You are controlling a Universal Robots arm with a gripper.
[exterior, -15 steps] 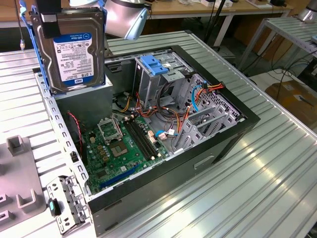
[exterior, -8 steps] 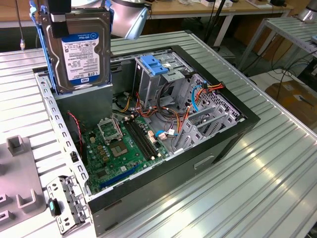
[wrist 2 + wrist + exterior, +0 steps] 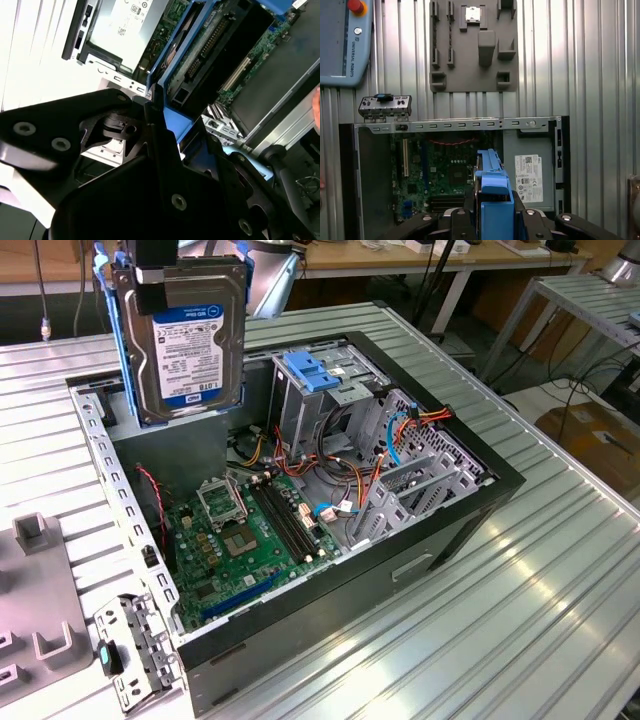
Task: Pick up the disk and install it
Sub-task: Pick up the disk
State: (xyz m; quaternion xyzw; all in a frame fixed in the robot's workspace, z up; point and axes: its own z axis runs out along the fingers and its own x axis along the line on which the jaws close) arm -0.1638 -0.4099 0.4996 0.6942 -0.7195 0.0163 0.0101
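The disk point(image 3: 190, 340), a grey metal hard drive with a white and blue label and bright blue carrier rails, hangs upright above the back left corner of the open computer case point(image 3: 440, 540). My gripper point(image 3: 162, 280) is shut on its top edge. In the first wrist view the blue rail of the disk point(image 3: 492, 192) sticks out between the black fingers of the gripper point(image 3: 492, 222), with the motherboard point(image 3: 445, 175) below. In the second wrist view the disk point(image 3: 210, 40) shows edge-on past the gripper point(image 3: 165, 132).
Inside the case are a green motherboard point(image 3: 240, 530), loose coloured cables and a tall metal drive cage with a blue latch point(image 3: 310, 370). A grey fixture tray point(image 3: 470, 45), a small metal bracket point(image 3: 135, 645) and a teach pendant point(image 3: 345, 40) lie on the ribbed table beside the case.
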